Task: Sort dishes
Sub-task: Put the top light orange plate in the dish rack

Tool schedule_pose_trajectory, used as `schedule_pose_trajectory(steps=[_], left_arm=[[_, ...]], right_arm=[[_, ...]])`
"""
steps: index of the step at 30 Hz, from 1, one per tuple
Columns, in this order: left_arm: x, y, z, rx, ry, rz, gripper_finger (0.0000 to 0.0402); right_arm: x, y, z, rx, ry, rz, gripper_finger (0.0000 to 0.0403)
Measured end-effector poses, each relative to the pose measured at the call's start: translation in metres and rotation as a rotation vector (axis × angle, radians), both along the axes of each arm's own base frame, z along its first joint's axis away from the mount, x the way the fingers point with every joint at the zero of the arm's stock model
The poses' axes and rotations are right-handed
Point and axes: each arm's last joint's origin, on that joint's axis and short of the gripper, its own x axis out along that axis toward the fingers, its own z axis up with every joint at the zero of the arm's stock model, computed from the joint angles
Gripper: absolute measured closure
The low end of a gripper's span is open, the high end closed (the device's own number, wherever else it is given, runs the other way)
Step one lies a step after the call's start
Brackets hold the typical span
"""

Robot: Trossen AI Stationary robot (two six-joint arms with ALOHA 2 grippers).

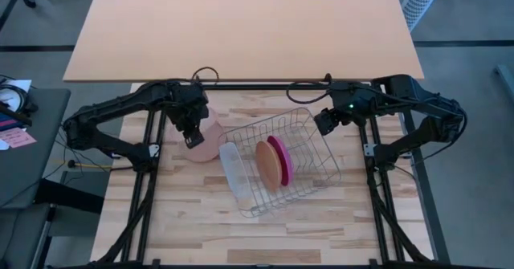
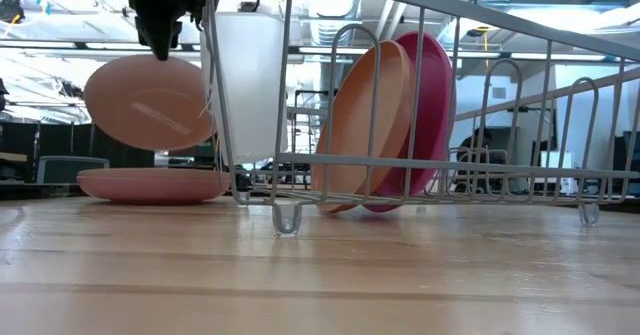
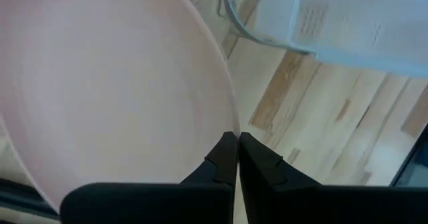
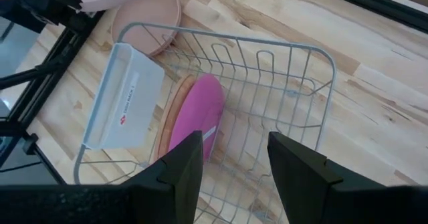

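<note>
Overhead, left fingers [image 3: 235, 158] pinch smooth round pale pink plate [image 3: 114, 90]; right fingers [image 4: 234, 164] released

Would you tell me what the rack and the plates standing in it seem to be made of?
Rack: thin silvery metal wire, glossy, by its bent rods. Orange plate and magenta plate: probably plastic, smooth, opaque, evenly coloured with a soft sheen.

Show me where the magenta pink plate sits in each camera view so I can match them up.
High view: magenta pink plate stands on edge mid-rack, behind the orange plate.
Low view: upright right of centre, behind the orange plate.
Left wrist view: not in it.
Right wrist view: centre, on edge in the rack.
Shared landmark: the translucent white tray at the silver wire rack's end.
</note>
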Motion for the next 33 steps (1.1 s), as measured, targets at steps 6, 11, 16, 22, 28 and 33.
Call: schedule_pose_trajectory(steps=[6,11,16,22,28,33], left_arm=[[-0.006,0.004,0.010,0.001,-0.046,0.132,0.0401],[-0.010,0.007,0.024,0.000,-0.149,0.268,0.0401],[-0.012,0.008,0.041,-0.022,-0.272,0.399,0.0401],[-0.010,0.009,0.063,-0.089,-0.478,0.585,0.0401],[0.002,0.014,0.087,-0.159,-0.774,0.681,0.0401],[0.008,0.019,0.104,-0.179,-0.981,0.757,0.0401]], right_arm=[[-0.008,0.000,0.004,0.004,-0.029,-0.023,0.0218],[-0.008,-0.001,0.005,0.008,-0.040,-0.070,0.0200],[-0.004,-0.001,0.004,0.062,-0.074,-0.144,0.0184],[0.005,-0.002,0.012,0.059,-0.199,-0.139,0.0163],[0.016,-0.003,0.026,-0.031,-0.380,-0.164,0.0157],[0.018,-0.003,0.028,-0.059,-0.393,-0.136,0.0156]])
